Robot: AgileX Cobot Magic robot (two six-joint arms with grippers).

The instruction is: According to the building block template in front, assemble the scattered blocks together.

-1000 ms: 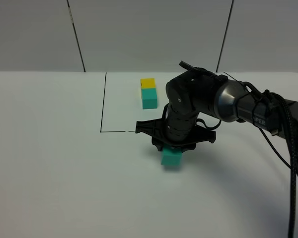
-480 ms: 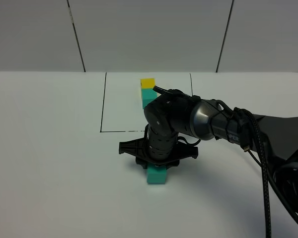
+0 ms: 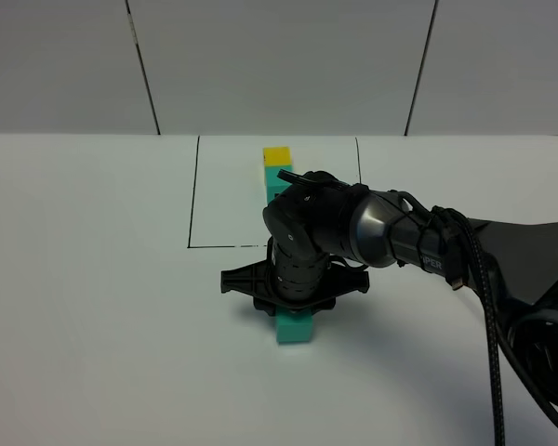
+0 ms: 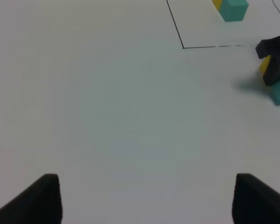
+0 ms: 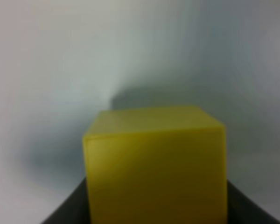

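The building block template, a yellow cube [image 3: 277, 154] above a teal one [image 3: 275, 177], sits inside the black drawn rectangle [image 3: 193, 195]; my right arm partly covers it. My right gripper [image 3: 293, 311] points down just outside the rectangle's near line. It is shut on the scattered yellow cube [image 5: 155, 161], which fills the right wrist view. That yellow cube [image 4: 265, 65] also peeks out in the left wrist view. The scattered teal cube [image 3: 295, 327] sticks out at the gripper's near side, close against it. My left gripper [image 4: 154, 200] is open over bare table, far to the left.
The white table [image 3: 93, 307] stretches wide to the left and front. My right arm with its cable [image 3: 465, 251] crosses from the right edge over the rectangle's right part. A grey panelled wall [image 3: 279, 65] stands behind.
My right gripper has moved left and towards the table's front, and the teal cube under it has moved with it. The template now shows less behind the arm.
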